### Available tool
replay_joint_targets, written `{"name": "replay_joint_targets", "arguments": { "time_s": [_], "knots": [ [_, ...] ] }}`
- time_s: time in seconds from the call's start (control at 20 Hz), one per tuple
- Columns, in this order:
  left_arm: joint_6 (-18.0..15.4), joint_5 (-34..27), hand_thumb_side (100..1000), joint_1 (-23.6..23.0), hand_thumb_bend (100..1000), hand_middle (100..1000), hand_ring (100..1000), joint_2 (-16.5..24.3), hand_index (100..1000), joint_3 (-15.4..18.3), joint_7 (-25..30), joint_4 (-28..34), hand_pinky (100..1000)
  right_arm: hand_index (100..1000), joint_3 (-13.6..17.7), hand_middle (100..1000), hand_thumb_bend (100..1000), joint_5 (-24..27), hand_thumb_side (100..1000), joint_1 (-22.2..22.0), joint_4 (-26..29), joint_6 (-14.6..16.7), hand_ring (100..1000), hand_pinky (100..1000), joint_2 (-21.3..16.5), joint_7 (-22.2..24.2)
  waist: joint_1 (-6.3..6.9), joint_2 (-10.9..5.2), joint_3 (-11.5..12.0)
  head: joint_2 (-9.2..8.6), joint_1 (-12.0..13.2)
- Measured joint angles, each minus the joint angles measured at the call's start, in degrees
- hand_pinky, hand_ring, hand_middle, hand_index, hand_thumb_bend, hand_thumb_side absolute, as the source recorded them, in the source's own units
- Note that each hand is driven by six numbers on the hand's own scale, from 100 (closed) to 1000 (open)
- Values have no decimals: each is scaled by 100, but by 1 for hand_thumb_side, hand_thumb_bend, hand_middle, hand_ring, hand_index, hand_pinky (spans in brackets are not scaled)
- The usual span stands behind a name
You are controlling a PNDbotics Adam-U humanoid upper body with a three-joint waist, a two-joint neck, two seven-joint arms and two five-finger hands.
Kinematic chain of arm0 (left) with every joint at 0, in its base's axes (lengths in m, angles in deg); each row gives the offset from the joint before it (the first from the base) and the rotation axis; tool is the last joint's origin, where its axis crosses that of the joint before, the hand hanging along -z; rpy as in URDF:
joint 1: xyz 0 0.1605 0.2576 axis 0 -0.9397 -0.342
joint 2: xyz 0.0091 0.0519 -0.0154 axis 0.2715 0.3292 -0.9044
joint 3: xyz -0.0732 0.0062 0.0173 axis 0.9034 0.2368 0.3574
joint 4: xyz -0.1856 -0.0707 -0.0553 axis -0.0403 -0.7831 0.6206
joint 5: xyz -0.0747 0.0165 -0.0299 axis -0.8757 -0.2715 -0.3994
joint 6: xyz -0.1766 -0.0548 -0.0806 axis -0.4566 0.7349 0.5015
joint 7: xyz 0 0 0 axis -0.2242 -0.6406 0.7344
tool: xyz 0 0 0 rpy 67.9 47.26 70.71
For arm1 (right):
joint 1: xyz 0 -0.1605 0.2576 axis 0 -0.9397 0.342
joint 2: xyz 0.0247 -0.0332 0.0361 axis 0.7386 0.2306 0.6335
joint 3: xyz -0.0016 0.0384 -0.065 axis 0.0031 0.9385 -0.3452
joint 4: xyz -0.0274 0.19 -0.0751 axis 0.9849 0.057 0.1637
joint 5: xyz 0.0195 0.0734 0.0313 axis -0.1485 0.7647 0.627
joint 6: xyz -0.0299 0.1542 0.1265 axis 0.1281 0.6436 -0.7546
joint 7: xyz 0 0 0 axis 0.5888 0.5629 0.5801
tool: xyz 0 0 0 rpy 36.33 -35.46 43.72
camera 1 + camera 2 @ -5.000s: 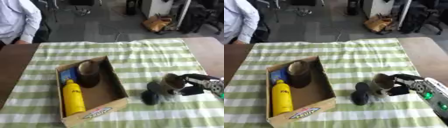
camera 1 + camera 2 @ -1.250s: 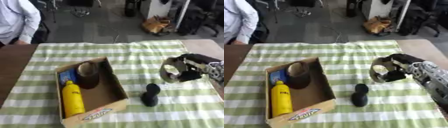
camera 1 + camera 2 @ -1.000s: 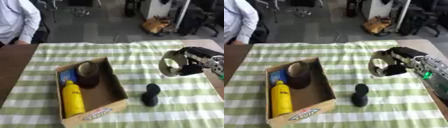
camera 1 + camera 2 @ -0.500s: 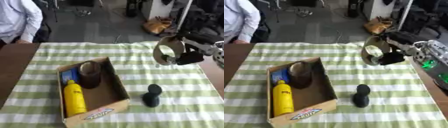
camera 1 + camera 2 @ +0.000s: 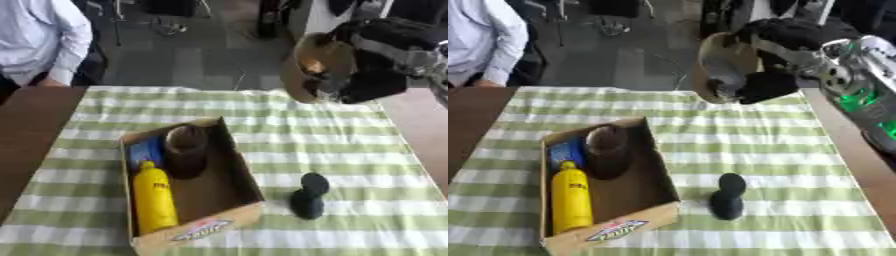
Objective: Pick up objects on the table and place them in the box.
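My right hand (image 5: 378, 65) is raised high over the far right of the table, shut on a brown ring (image 5: 312, 67) that is tilted on edge with its hole facing me. The cardboard box (image 5: 242, 175) lies left of centre on the green checked cloth. Inside it are a yellow bottle (image 5: 155, 198), a blue item (image 5: 144, 152) and a dark brown cup (image 5: 186, 150). A small black object (image 5: 308, 195) lies on the cloth to the right of the box. My left hand shows in neither view.
A person in a white shirt (image 5: 42, 42) sits at the table's far left corner, touching nothing. Bare brown tabletop (image 5: 26, 130) flanks the cloth on the left and right. Chairs and bags stand on the floor beyond.
My right hand has lifted the brown ring from the cloth by the black object and carried it up and leftward, toward the table's far side. The black object has stayed put.
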Motion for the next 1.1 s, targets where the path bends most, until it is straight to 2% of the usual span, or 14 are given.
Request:
{"name": "replay_joint_targets", "arguments": {
  "time_s": [0.2,0.55,1.1],
  "knots": [
    [-1,-9,979,4,100,894,965,1,1000,-2,8,0,900,629,-129,504,100,24,779,304,12,29,409,141,215,170,-26,-22,44,0,7],
    [-11,-44,973,7,100,893,965,1,1000,-35,42,0,900,622,-337,496,100,38,761,709,-53,86,405,131,698,362,-53,-28,114,-3,5],
    [-26,-77,974,19,100,893,965,-4,1000,-49,77,0,900,613,-549,488,100,-62,741,886,-683,198,402,119,1476,358,-50,-28,241,-3,-50]
  ]
}}
